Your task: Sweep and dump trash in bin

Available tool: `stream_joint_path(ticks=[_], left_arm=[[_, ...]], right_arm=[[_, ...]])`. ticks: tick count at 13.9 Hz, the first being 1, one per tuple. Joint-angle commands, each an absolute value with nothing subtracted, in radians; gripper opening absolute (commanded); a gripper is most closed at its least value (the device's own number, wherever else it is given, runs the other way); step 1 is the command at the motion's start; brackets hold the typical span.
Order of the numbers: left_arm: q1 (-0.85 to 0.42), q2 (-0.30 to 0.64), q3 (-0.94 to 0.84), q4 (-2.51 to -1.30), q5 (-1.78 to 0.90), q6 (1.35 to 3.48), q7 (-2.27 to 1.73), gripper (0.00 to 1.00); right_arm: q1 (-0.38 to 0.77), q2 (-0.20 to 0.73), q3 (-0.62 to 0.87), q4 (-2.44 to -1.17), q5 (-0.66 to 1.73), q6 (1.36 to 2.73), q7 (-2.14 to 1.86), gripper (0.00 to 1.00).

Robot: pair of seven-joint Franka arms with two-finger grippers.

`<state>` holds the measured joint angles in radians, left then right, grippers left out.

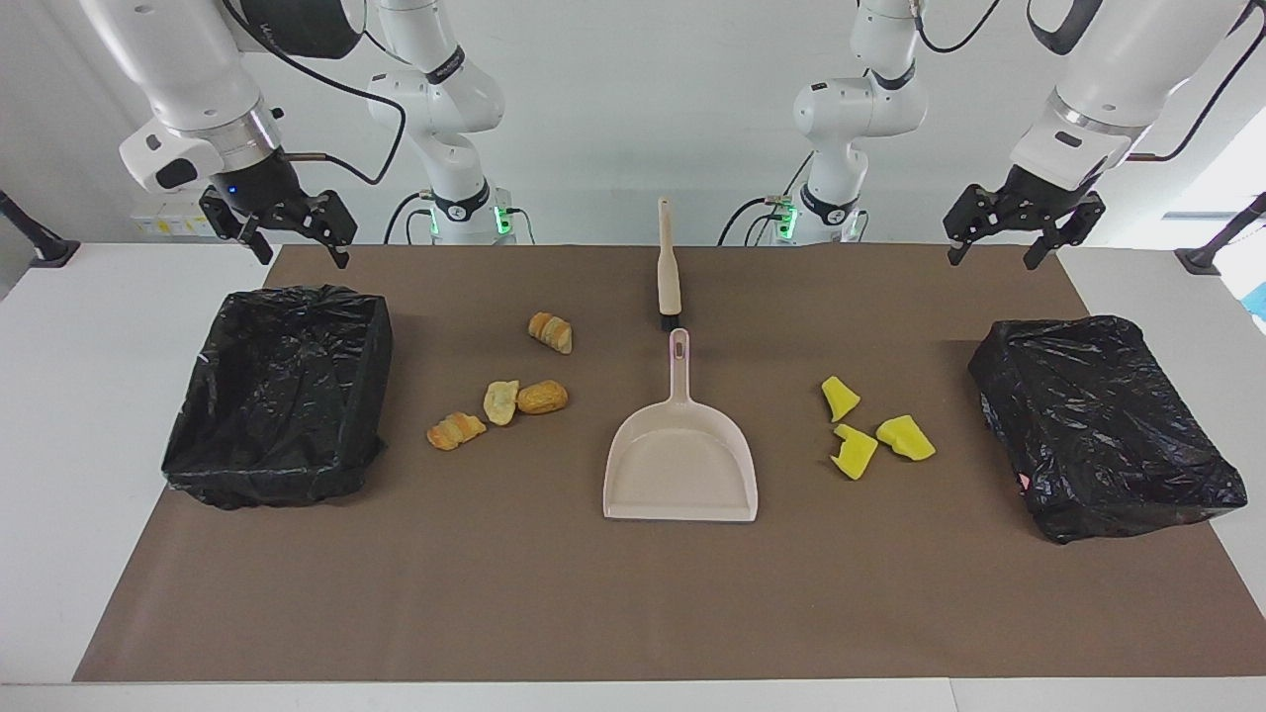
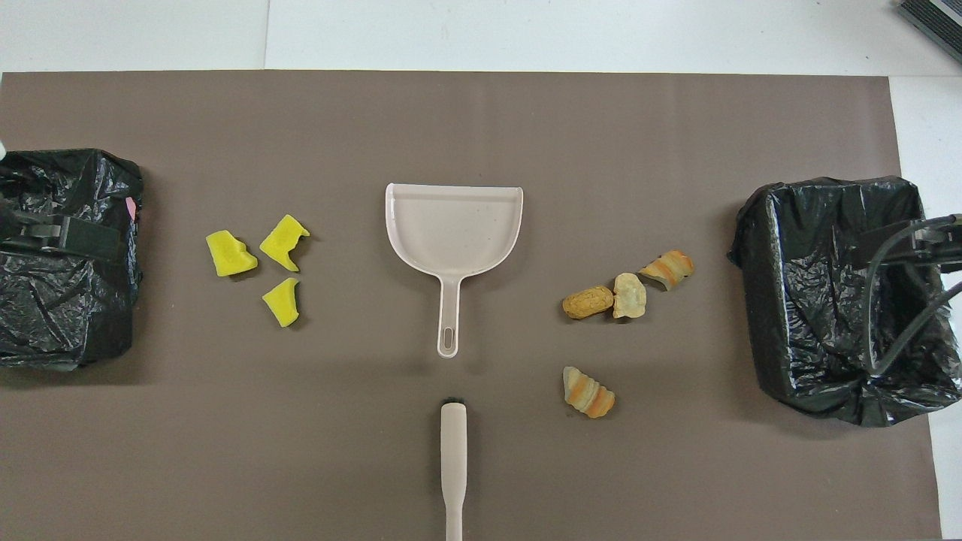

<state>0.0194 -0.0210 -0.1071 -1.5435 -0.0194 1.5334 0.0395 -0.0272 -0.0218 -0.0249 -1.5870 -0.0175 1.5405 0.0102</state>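
White arms, black grippers & cables (green base lights)

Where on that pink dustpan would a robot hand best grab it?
Probably by the slim handle of the dustpan: it lies flat, pointing toward the robots, and is narrow enough for two fingers. Come straight down from above, pinching across its width; the pan itself looks too wide.

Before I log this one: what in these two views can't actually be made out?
- Brush: overhead view's bottom edge cuts off its handle end.
- Bin at the left arm's end: overhead view's edge and the arm above it hide part; contents unclear.
- Bin at the right arm's end: arm and cable cover part of the inside in the overhead view.
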Motion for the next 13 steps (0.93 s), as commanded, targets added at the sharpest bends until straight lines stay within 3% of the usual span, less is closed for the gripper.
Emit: stream_joint_path(ticks=[1, 13], left_arm=[[0.026, -0.038, -0.109, -1.56, -0.012, 1.532, 0.038, 1.0], [0.02, -0.038, -0.11, -1.559, -0.012, 1.522, 0.04, 1.0]], right_arm=[[-0.025, -0.05, -0.028, -1.618, 0.0, 1.531, 0.031, 1.0], [-0.026, -0.049, -0.028, -1.615, -0.002, 1.532, 0.025, 1.0]])
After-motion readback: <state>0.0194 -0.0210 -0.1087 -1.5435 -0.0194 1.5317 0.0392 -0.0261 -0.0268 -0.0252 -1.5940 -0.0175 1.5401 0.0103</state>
